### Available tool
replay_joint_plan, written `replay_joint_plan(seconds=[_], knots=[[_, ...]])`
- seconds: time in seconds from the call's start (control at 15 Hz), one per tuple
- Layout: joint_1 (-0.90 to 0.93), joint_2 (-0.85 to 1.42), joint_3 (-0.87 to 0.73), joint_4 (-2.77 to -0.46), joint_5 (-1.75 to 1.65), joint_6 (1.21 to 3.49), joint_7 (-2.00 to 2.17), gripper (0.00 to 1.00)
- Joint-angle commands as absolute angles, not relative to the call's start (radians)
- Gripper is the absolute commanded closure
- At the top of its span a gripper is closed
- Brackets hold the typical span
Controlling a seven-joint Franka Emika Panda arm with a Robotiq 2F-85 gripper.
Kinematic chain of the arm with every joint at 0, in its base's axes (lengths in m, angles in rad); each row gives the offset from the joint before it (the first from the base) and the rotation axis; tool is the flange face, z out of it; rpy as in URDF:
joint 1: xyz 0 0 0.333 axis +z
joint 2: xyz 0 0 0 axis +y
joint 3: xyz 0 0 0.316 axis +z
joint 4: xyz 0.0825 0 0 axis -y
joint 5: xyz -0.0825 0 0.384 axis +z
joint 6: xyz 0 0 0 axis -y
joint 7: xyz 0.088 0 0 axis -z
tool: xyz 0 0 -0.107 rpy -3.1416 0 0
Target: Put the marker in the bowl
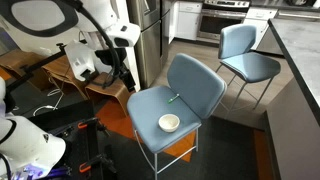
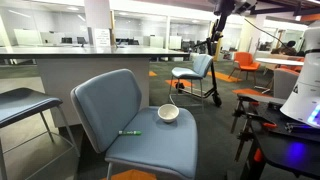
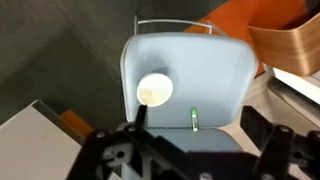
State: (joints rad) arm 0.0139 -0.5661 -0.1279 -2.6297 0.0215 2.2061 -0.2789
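Holding jaws wide apart on empty gripper (image 3: pixel 195 128), hovering well clear of chair (image 3: pixel 218 68); looking down on marker (image 3: pixel 194 119) lying near bowl (image 3: pixel 155 90), not touching, both resting on it.

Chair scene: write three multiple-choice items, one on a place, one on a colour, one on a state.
1. Where is the marker relative to the bowl? A inside it; B apart from it on the seat; C under it.
2. What colour is the bowl? A white; B red; C black.
3. How is the gripper? A shut on the marker; B shut on the bowl; C open, empty.
Answers: B, the marker lies on bare seat; A, the bowl shows white in every view; C, the wrist view shows the fingers spread, gripping nothing.
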Motion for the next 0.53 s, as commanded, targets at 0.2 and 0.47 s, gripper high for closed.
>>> replay_joint_plan(seconds=[0.2,0.47], knots=[[0.011,-0.566,-0.125,-2.628,0.023,2.203,-0.28,0.0],[0.017,-0.542,-0.126,-2.616,0.029,2.21,-0.285,0.0]])
